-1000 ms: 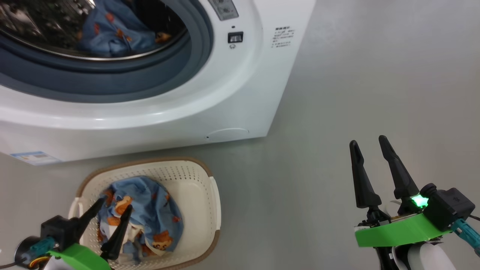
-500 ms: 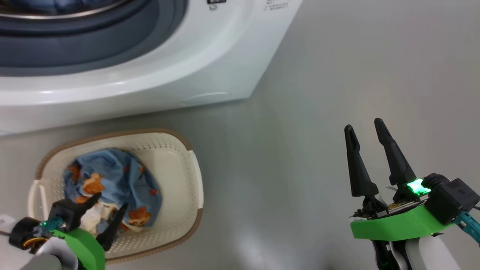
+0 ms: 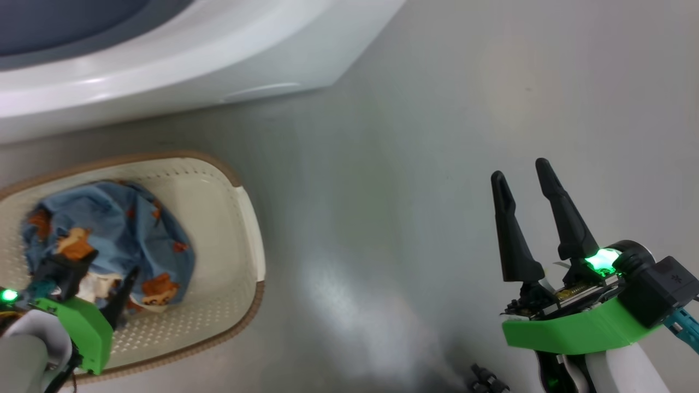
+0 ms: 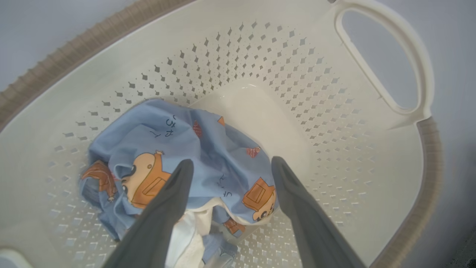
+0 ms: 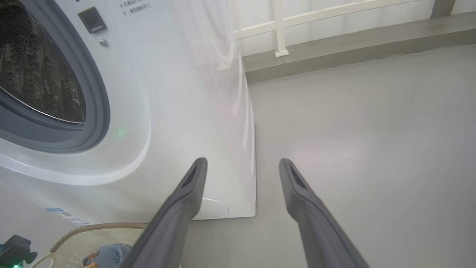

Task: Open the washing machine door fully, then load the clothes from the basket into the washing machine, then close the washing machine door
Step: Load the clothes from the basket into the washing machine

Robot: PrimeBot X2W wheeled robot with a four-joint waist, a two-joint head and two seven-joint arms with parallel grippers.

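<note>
Inside basket [image 4: 260, 56], left tool [image 4: 232, 162] wide over clothes [image 4: 215, 145], clear of walls; right tool [image 3: 520, 169] wide over open floor [image 3: 409, 164].

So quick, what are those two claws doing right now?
Left gripper: open, holding nothing, over the light blue bear-print clothes in the cream-white perforated plastic basket.
Right gripper: open, empty, above the grey floor.

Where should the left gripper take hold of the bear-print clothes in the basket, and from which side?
Grip the raised blue hump in the middle of the clothes, coming from above. The bundle lies low in the basket, whose walls would likely block a sideways approach; the soft hump gives fabric to pinch. The open left gripper points down at it.
</note>
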